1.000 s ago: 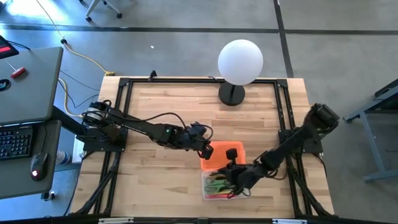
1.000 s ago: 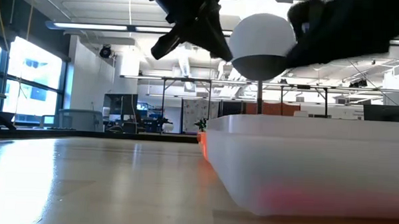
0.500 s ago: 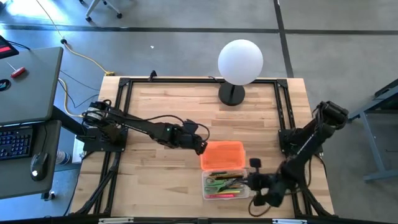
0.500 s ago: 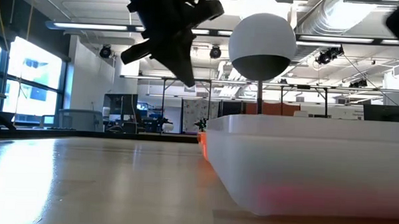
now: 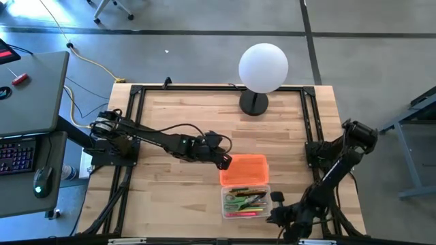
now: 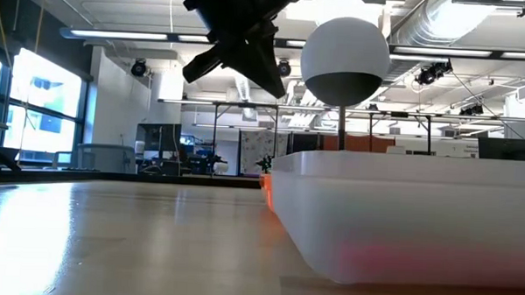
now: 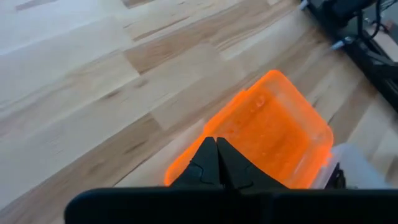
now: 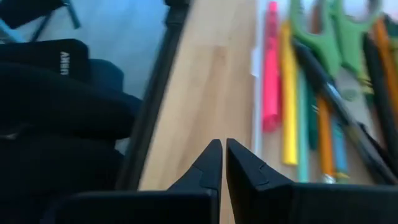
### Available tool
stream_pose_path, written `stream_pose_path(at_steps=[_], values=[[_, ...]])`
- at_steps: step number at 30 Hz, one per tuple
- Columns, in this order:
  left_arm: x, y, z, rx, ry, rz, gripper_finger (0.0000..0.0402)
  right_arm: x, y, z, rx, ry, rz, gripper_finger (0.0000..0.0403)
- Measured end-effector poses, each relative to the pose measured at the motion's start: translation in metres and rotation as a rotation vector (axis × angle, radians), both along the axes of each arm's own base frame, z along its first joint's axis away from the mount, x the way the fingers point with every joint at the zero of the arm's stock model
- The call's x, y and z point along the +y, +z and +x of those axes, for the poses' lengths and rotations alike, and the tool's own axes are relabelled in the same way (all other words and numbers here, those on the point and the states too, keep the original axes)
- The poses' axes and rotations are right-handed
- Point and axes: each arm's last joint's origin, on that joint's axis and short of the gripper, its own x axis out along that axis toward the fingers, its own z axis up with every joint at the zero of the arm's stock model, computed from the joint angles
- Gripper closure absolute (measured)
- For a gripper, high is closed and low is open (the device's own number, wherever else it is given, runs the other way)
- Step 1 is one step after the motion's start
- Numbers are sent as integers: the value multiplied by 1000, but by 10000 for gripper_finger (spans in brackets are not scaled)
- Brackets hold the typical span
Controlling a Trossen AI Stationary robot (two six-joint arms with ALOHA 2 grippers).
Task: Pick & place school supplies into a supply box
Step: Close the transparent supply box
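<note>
Withdrawn from the supply box (image 5: 245,201), right gripper (image 5: 272,216) hangs beside it, fingers together; left gripper (image 5: 227,162), fingers together, hovers at the orange lid (image 5: 244,170).

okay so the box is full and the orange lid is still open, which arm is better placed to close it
Probably the left. The left gripper, shut, hovers at the orange lid's left edge. The right gripper, also shut, sits low near the table's front edge, right of the supply box, away from the lid.

A big white ball lamp (image 5: 263,67) stands on a black foot (image 5: 253,103) at the far edge of the wooden table (image 5: 184,116). Beside the table is a grey desk (image 5: 30,88) with a keyboard (image 5: 15,156) and mouse (image 5: 42,180).
</note>
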Motion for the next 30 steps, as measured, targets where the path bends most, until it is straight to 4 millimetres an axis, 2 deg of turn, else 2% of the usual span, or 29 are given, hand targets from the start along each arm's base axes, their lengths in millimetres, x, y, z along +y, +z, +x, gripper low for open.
stream_pose_path(at_steps=[3, 6, 12, 15, 19, 23, 27, 30], values=[[0, 0, 0, -3, -11, -8, 380, 4, -3, 3, -19, 32, 16, 403], [-1, 0, 1, 3, -29, -5, 387, 8, -12, 7, -17, 64, 8, 403], [-1, 0, 1, 8, -43, 3, 386, 0, -25, 12, -7, 35, -110, 403], [-1, 0, 1, 11, -50, 7, 375, -8, -28, 16, 4, 11, -179, 403], [-1, 0, 1, 11, -51, 8, 390, -26, -34, 21, 64, -22, -306, 403], [-1, 0, 1, 14, -56, 14, 389, -44, -36, 31, 74, -43, -451, 403], [5, -1, 1, 27, -42, 16, 372, -60, -36, 45, 62, -112, -512, 403], [15, -4, -3, 88, -7, 24, 382, -69, -35, 52, 63, -185, -499, 403]])
